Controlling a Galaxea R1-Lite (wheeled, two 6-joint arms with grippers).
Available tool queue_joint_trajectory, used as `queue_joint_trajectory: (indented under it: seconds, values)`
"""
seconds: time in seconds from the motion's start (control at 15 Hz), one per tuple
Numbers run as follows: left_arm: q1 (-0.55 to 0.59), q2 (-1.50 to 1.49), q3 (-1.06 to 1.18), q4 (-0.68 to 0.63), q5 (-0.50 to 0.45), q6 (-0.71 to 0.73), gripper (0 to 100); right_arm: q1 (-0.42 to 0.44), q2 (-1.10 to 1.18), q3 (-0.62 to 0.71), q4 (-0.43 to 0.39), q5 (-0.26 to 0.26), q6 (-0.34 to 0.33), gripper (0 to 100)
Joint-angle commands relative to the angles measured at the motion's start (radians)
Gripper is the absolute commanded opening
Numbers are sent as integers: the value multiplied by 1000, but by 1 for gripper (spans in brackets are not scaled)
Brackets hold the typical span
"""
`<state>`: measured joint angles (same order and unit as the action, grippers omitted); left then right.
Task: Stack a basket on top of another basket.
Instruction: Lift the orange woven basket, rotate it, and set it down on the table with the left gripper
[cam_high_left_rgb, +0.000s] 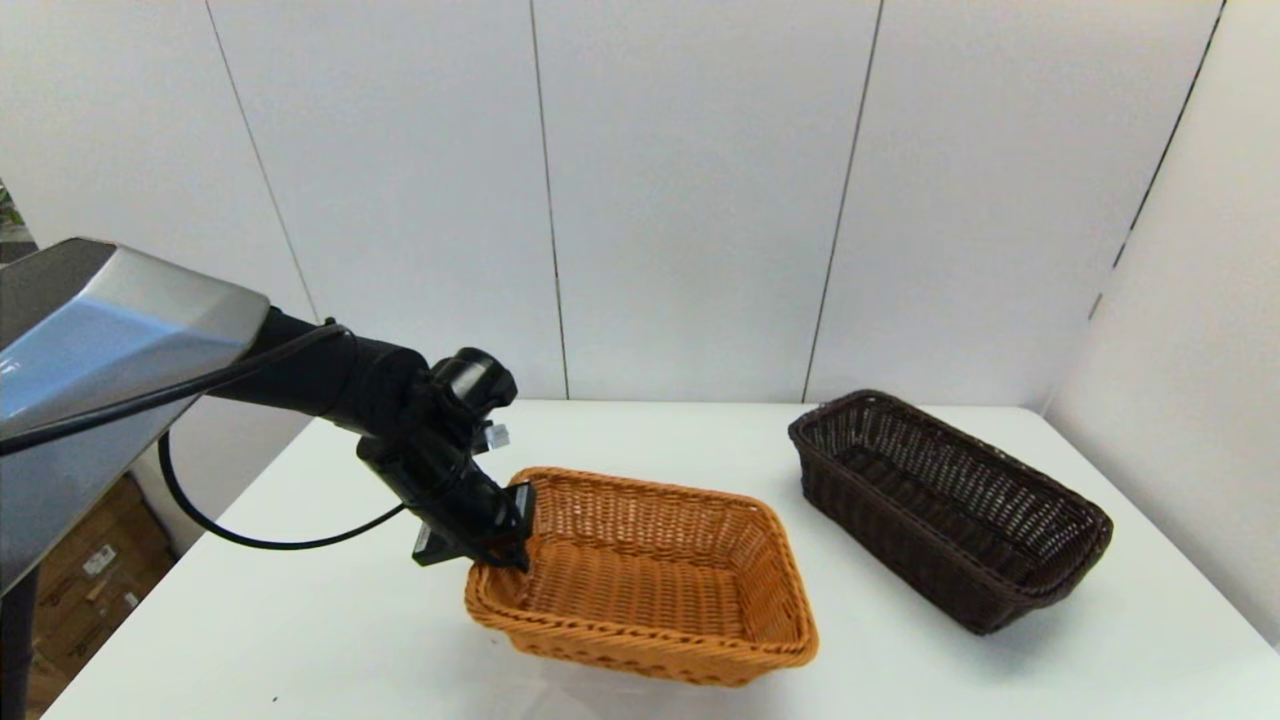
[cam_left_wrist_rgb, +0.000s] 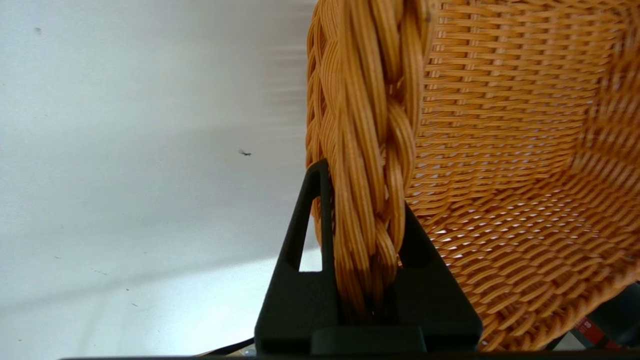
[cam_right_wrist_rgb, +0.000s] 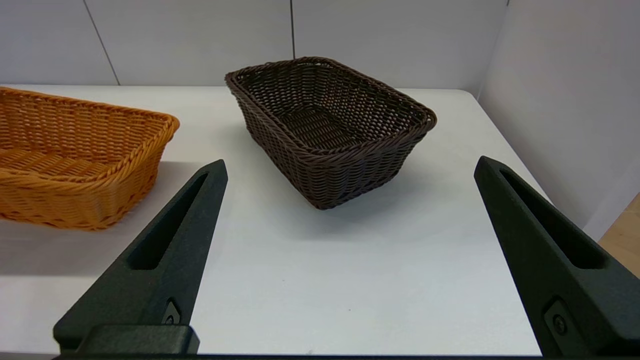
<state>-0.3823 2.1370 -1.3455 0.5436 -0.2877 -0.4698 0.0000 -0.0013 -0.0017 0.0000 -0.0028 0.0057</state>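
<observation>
Left wrist: orange basket (cam_left_wrist_rgb: 500, 150) rim between left tool (cam_left_wrist_rgb: 367, 200) fingers

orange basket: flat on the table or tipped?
Tipped. Left pincer clamps the orange basket rim; that end is raised, shadow beneath.

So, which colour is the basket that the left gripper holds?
Orange-tan; the orange basket shows best in the head view, its rim in the left gripper.

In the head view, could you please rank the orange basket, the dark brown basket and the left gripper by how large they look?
1-2. Orange basket and dark brown basket: look alike; the orange one sits nearer the camera, so unranked.
3. Left gripper, clamped on the orange basket's rim: smallest.
</observation>
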Motion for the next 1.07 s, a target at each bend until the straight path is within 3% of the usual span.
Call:
queue_joint_trajectory:
  seconds: [0.07,1.07]
  values:
    - [0,12,2,2,5,2,0,0,1,0,0,0,-1,100]
    - [-7,-5,8,10,8,3,0,0,1,0,0,0,-1,100]
